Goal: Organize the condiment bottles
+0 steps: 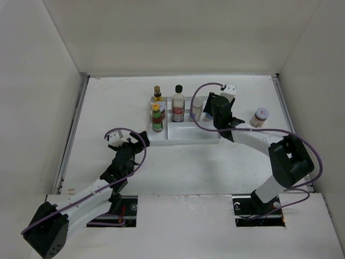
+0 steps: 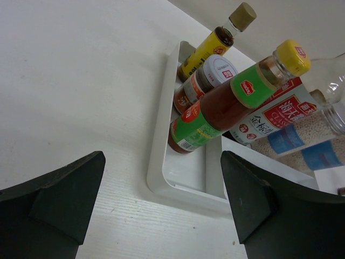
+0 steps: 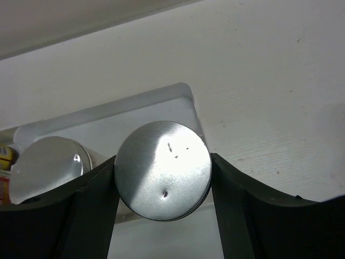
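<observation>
The white divided tray (image 1: pixel 186 135) holds the small yellow bottle (image 1: pixel 157 93), the yellow-capped green bottle (image 1: pixel 157 120), the tall clear black-capped bottle (image 1: pixel 178 104) and a silver-lidded jar (image 1: pixel 197 108). My right gripper (image 1: pixel 218 118) is shut on another silver-lidded jar (image 3: pixel 163 170) over the tray's right end. Its body is hidden, so I cannot tell if it rests there. My left gripper (image 1: pixel 141 137) is open and empty, just left of the tray's front left corner (image 2: pixel 161 162). The left wrist view shows the green bottle (image 2: pixel 232 105), the yellow one (image 2: pixel 210 48) and a short jar (image 2: pixel 207 78) between them.
One more jar (image 1: pixel 260 117) stands alone on the table, right of the tray. White walls close in the table on the left, back and right. The right arm's purple cable (image 1: pixel 205 86) loops over the tray's back right.
</observation>
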Controlling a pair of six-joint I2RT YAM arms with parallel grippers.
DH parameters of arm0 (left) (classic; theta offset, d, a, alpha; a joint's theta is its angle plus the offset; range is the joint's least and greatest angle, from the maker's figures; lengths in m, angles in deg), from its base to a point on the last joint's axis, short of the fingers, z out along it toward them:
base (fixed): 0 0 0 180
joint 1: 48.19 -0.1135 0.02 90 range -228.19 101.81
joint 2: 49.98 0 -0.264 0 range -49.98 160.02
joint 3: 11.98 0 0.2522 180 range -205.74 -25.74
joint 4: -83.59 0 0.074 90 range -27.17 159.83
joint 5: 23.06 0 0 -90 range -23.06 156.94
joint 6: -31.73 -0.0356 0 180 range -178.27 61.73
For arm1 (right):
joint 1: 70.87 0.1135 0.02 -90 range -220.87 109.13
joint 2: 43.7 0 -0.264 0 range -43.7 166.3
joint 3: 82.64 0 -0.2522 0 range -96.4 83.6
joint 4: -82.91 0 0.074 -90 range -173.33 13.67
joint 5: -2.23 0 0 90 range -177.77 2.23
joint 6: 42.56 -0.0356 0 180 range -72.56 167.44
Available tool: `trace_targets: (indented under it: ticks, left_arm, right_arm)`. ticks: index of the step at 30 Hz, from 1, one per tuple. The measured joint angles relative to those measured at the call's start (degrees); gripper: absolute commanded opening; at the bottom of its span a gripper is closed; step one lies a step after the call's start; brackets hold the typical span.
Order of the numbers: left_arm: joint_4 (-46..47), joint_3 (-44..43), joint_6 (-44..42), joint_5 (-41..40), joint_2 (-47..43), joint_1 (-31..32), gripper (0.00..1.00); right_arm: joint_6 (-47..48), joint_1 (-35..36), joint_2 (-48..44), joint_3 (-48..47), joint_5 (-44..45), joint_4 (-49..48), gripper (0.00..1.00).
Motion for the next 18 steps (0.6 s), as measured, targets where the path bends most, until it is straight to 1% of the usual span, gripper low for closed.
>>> trace_targets:
  ticks: [2,4,7,11,13,15,18]
  left_arm:
    - [0.04,0.0,0.0,0.0,0.0,0.0,0.9]
    - [0.11,0.0,0.0,0.0,0.0,0.0,0.9]
    - [0.28,0.0,0.0,0.0,0.0,0.0,0.9]
    - [0.35,0.0,0.0,0.02,0.0,0.0,0.9]
    - [0.35,0.0,0.0,0.02,-0.02,0.0,0.9]
    - [0.33,0.0,0.0,0.02,-0.07,0.0,0.9]
    - [0.33,0.0,0.0,0.04,-0.31,0.0,0.9]
  right_arm:
    - [0.46,0.04,1.6,0.0,0.61,-0.09,0.6]
    - [1.18,0.26,2.64,-0.04,1.53,-1.44,0.72]
    - [1.7,0.85,2.8,-0.04,2.62,-2.23,0.84]
    - [2.19,1.46,1.88,-0.04,3.69,-3.04,0.9]
    - [2.19,1.46,-0.13,0.04,4.17,-2.47,0.92]
    - [2.14,1.46,-3.63,0.31,4.79,-1.75,0.93]
    - [2.08,0.48,-11.21,1.95,5.4,-1.51,0.97]
